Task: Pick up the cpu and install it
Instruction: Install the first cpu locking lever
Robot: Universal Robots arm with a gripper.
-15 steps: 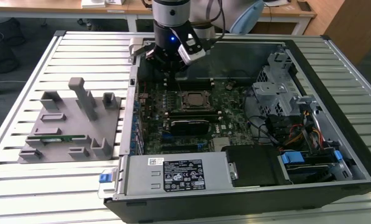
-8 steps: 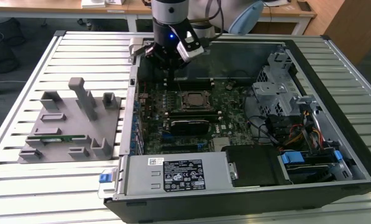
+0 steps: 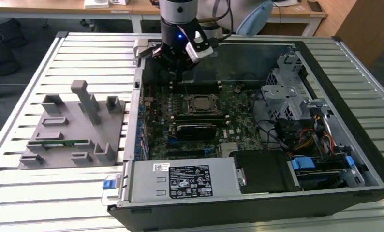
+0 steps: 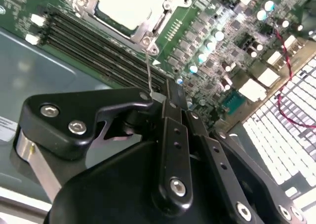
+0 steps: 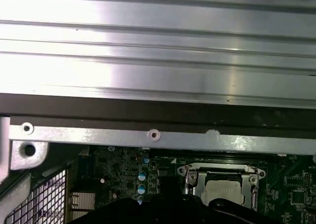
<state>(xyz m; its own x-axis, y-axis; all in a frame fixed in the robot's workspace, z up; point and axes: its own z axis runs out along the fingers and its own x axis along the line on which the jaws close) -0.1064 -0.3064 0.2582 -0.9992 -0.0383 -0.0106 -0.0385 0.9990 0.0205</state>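
My gripper point(image 3: 174, 72) hangs over the motherboard point(image 3: 199, 121), fingers closed and empty; the second wrist view alone shows the cpu point(image 4: 126, 4) seated in its socket.

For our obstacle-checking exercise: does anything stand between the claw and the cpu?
A thin wire-like strand does. The cpu lies in its socket on the motherboard; the claw hangs above the low memory slots beside it.

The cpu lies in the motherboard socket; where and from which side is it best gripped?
By two opposite edges, coming straight down from above: the cpu lies flat, top face up, sunk in its socket, so no side approach looks open. The metal frame rims it closely, so the edges may be hard to reach.
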